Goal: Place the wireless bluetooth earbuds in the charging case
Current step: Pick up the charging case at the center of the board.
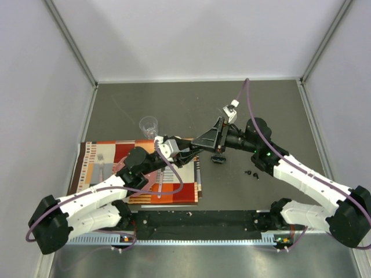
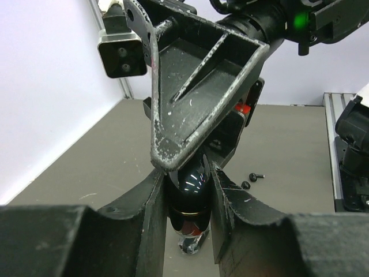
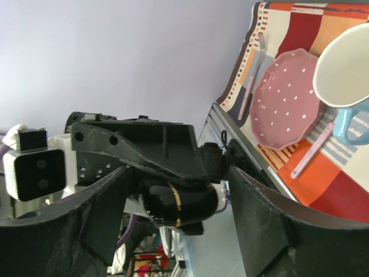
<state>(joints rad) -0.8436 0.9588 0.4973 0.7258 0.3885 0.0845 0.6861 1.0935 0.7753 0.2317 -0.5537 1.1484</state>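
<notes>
Earbuds: two. Black case: at least one. Glass: one. Placemat: one. Fork: one. Pink plate: one. Mug: one.

Earbuds right of placemat

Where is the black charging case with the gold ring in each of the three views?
Top external: charging case near the picture's centre.
Left wrist: bottom centre, in the left pincer.
Right wrist: bottom centre, inside the open right pincer.
Shared landmark: the left pincer shut on it.
</notes>
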